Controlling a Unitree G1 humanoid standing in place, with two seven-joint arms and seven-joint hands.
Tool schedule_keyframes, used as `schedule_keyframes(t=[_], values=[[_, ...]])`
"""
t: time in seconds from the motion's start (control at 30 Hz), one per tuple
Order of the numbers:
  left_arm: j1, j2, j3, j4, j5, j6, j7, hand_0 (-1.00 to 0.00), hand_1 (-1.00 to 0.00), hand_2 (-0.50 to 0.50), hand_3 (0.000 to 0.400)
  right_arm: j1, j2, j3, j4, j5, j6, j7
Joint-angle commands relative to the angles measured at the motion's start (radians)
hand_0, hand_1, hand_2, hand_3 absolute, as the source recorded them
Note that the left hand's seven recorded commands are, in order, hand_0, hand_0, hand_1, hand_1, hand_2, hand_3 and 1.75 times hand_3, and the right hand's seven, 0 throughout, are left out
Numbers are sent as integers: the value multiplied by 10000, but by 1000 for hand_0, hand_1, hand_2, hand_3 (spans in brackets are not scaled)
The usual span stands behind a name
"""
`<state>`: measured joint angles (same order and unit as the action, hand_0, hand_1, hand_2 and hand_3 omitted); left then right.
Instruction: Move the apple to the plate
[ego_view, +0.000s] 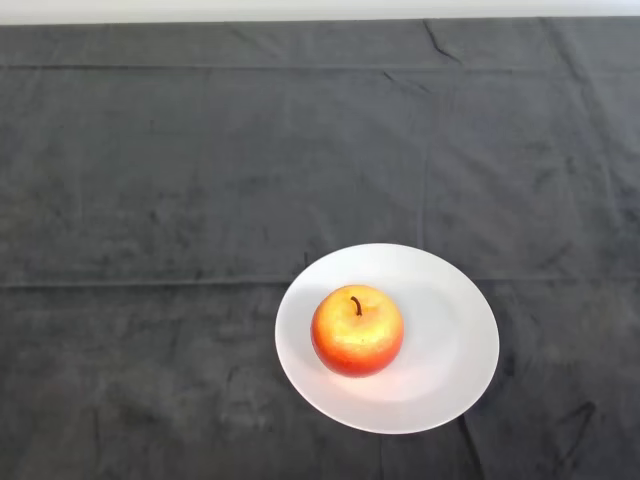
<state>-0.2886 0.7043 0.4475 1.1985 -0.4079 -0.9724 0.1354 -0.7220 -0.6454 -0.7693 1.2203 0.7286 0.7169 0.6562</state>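
Apple (357, 330), a round red-and-yellow fruit with a short dark stem pointing up, sits upright on a plain white round plate (450, 310) in the lower right of centre of the frame, resting a little left of the plate's middle and well inside its rim. The plate lies flat on a table covered by a dark grey creased cloth (180, 200), which fills nearly the whole view up to a pale strip along the top edge. No part of the robot appears, so the state of its left hand cannot be told from this view. Judged from how things lie, the task looks complete: the fruit is on the dish, steady, with bare white surface around it on every side, widest toward the right. Nothing seems left to do beyond keeping the arm clear, and no other object shows on the cloth.
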Motion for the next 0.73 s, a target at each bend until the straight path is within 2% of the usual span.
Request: schedule_keyframes(t=[0.03,0.73], values=[[-228,467,287,351,93,-258,86,0,0,0,0,-150,-239,-141,43,173,-27,60],[-331,287,372,315,589,-294,278,0,0,0,0,-153,-240,-143,50,164,-30,67]])
